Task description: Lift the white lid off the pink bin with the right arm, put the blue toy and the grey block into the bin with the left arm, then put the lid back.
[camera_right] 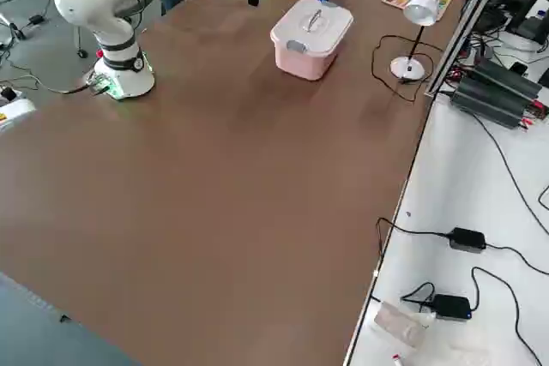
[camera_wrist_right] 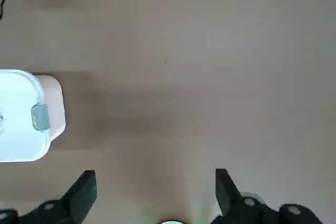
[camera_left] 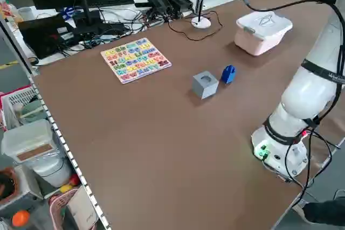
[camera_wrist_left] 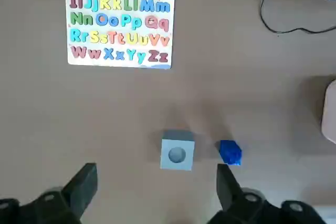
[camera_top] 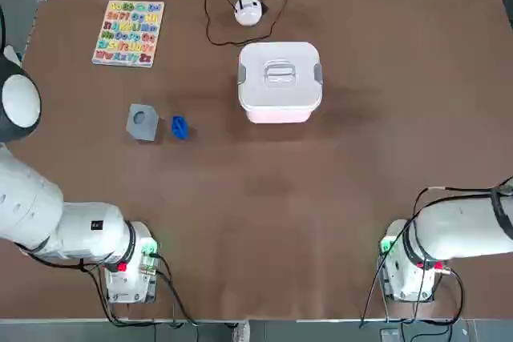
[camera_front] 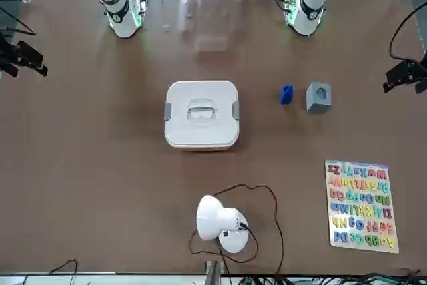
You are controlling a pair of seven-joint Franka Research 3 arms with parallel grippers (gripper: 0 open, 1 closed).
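The white lid [camera_top: 279, 72] sits closed on the pink bin [camera_top: 279, 115] at the table's far middle. To its left lie the blue toy [camera_top: 179, 126] and the grey block [camera_top: 142, 121], hole face up, side by side. My left gripper [camera_wrist_left: 156, 188] hangs open high above them; the block [camera_wrist_left: 177, 154] and toy [camera_wrist_left: 230, 152] show between its fingers far below. My right gripper [camera_wrist_right: 153, 193] is open too, high over bare table to the right of the bin [camera_wrist_right: 52, 94] and lid [camera_wrist_right: 16, 116]. Neither holds anything.
An alphabet puzzle board [camera_top: 128, 32] lies at the far left. A small round white lamp [camera_top: 248, 10] with a looping black cable stands just behind the bin. The arm bases [camera_top: 128, 266] [camera_top: 405, 266] stand at the near edge.
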